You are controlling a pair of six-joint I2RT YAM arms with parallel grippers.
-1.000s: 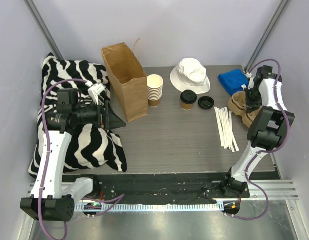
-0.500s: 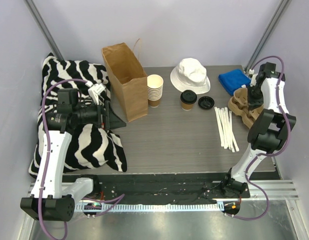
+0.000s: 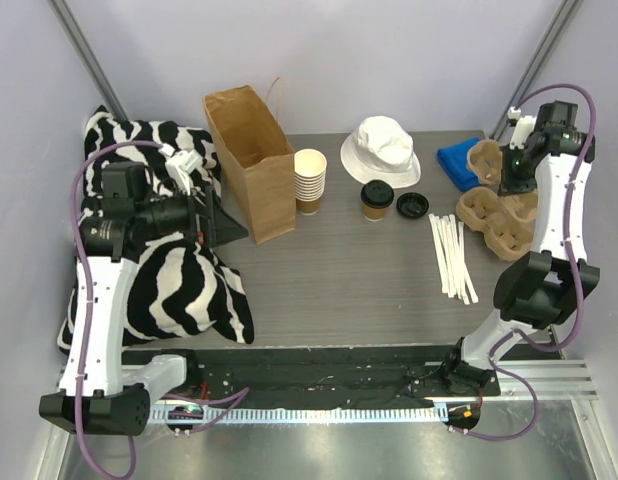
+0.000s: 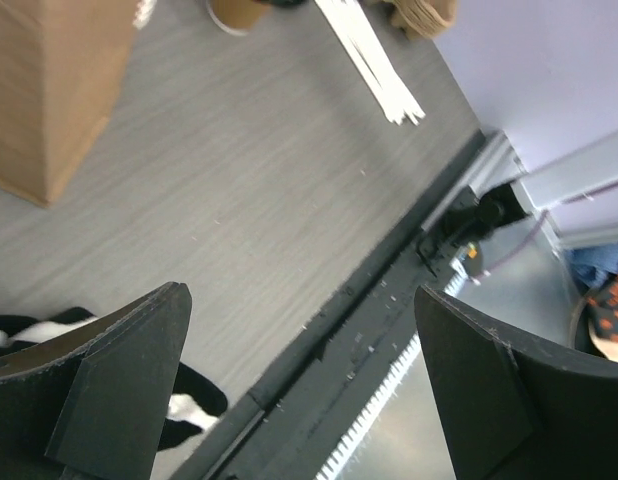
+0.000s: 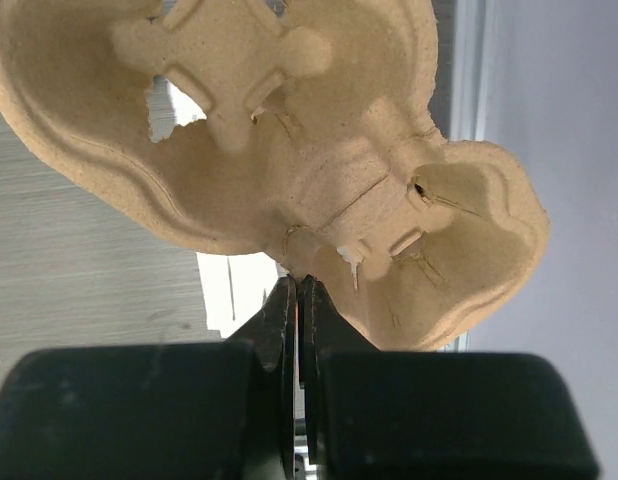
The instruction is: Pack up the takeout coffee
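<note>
1. Far left: a zebra-print cushion [image 3: 179, 290] overlaps the left edge of the table [image 3: 339, 280]. My left arm reaches over it.
2. Left gripper [image 4: 301, 300]: the jaws are spread wide with nothing between them. In the wrist view they frame bare table surface and the near rail.
3. A brown paper bag [image 3: 251, 160] stands upright and open-topped, just beside the left gripper.
4. A stack of lidless cups [image 3: 309, 178] stands upright just right of the bag.
5. A white bucket hat [image 3: 381, 148] lies towards the back, near the centre.
6. The takeout coffee [image 3: 377, 199] stands upright on the table just in front of the hat, between the cup stack and a loose black lid [image 3: 412, 205]. Its own black lid is fitted. Neither gripper touches it.
7. A bundle of white strips [image 3: 451, 255] lies flat, right of centre.
8. A blue cloth [image 3: 461, 160] lies at the back right, partly hidden by the tray.
9. The pulp cup tray [image 5: 289, 150] is tilted. It appears to be lifted off the table, although the top view does not settle this.
10. Right gripper [image 5: 297, 290]: the jaws are pinched almost together on the tray's rim, with the tray's wells facing the wrist camera.
</note>
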